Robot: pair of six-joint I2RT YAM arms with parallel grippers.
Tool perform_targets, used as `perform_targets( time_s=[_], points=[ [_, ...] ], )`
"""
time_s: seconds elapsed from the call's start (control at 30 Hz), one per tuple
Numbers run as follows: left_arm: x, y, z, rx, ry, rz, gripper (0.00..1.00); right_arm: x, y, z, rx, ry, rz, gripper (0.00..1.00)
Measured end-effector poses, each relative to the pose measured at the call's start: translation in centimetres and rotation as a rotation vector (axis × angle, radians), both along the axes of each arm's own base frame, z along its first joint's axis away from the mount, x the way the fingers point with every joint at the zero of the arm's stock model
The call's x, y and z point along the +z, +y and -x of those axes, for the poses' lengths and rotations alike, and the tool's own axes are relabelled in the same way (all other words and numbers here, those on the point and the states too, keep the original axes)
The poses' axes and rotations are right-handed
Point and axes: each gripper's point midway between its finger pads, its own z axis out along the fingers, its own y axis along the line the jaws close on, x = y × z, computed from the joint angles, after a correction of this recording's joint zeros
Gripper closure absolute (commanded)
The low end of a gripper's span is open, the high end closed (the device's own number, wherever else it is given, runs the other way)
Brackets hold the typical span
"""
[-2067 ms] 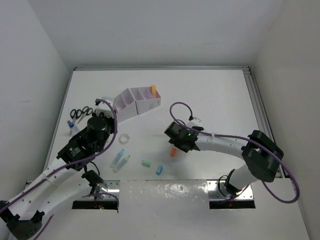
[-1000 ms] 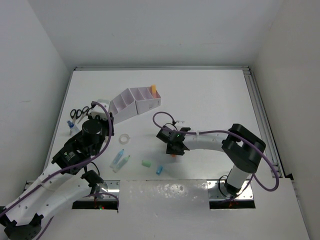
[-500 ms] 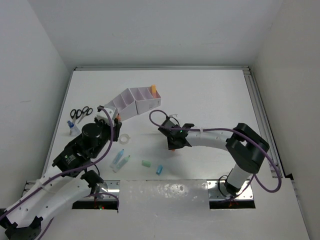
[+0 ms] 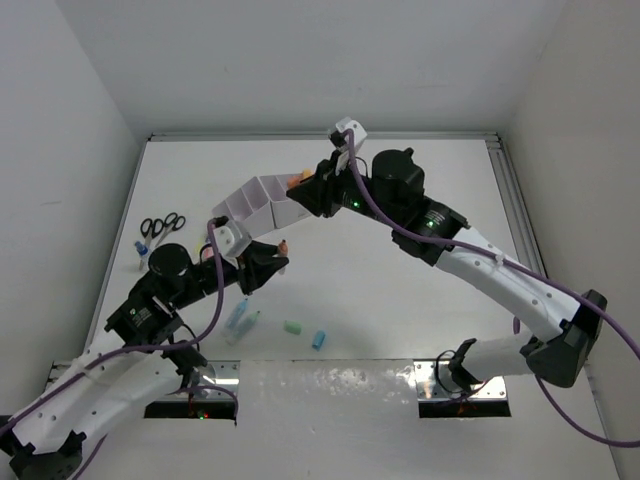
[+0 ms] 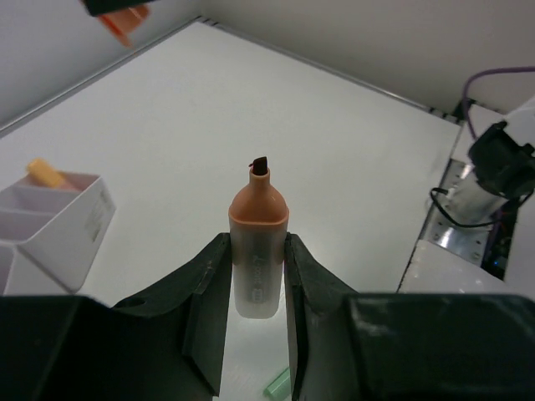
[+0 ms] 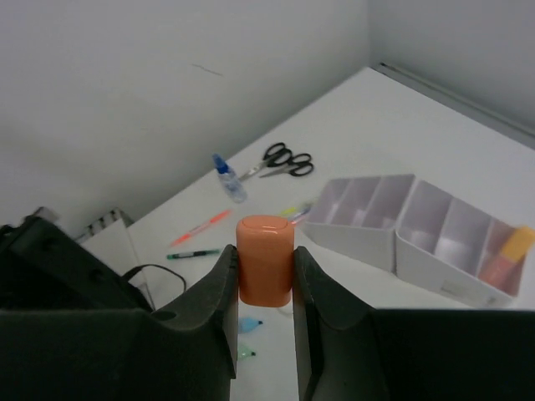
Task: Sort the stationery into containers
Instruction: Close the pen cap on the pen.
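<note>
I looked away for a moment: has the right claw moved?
Yes. The right claw has moved back and left, up to the organiser it sat well short of before, gripping an orange cap.

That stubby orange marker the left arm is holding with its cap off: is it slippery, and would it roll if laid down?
Probably stiff and light: the marker looks like a short plastic barrel, unbent in the left tool. Its smooth, glossy body may be slightly slippery. Its sides look rounded, so lying down it might roll a little.
</note>
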Motion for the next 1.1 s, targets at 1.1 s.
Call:
perform_targets(
  time_s=[1.1],
  points=[
    [4.2,-5.3,-2.9,-0.225,0.031,0.158,1.0,5.0,-2.4,5.9,0.464,-0.11,-0.329,1.0]
  ],
)
